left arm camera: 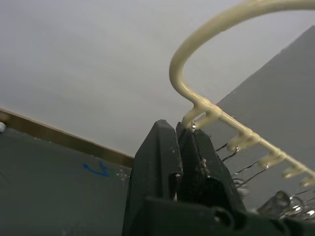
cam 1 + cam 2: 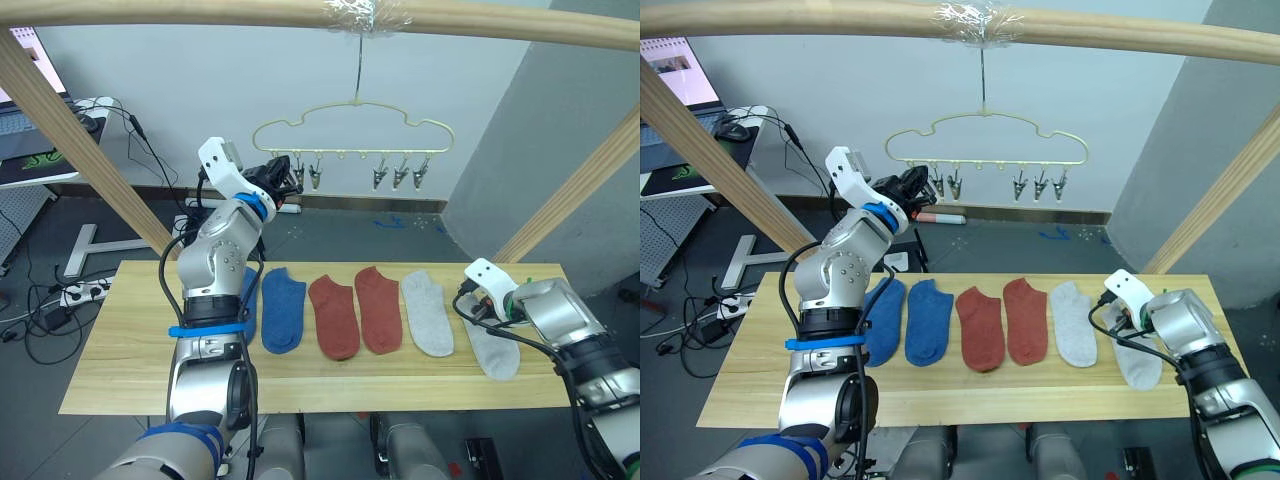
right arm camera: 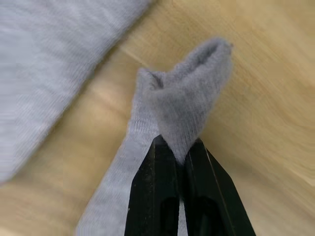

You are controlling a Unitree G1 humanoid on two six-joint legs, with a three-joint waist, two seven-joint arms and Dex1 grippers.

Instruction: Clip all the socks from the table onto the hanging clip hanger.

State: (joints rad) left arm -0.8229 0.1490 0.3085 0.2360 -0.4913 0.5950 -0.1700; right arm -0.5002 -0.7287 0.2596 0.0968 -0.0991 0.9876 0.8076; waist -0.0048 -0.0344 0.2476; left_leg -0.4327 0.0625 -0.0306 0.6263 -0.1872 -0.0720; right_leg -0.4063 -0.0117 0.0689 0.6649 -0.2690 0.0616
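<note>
You've got six socks in a row across the middle of the surface [image 2: 120,350], toes toward the near edge, cuffs toward the far edge. From the left end: one blue sock [image 2: 880,318] partly behind the left arm, a 2nd blue sock [image 2: 283,310], two rust-red socks [image 2: 333,316] and [image 2: 379,308], a light grey sock [image 2: 427,312], then the last grey sock [image 2: 492,352] near the right end, lying a bit closer to the near edge than the others.

Your right tool [image 3: 179,152] is down on that last grey sock. Its fingers are pinched narrow on the cuff, and in the right wrist view the fabric bunches up into a small fold just beyond the fingertips. The rest of the sock lies flat on the wood; the neighbouring grey sock is beside it, apart.

Your left tool [image 2: 283,176] is raised well above the surface, at the left end of the clip hanger [image 2: 352,128]. The hanger hangs by its hook from the wooden pole [image 2: 200,12] overhead, taped at the hook. Left wrist view shows the fingers closed together w/ almost no gap, tips right at the first clip under the hanger's curved left end; can't tell if they actually pinch that clip. Clips [image 2: 400,176] along the bar hang bare, no sock on any.
</note>
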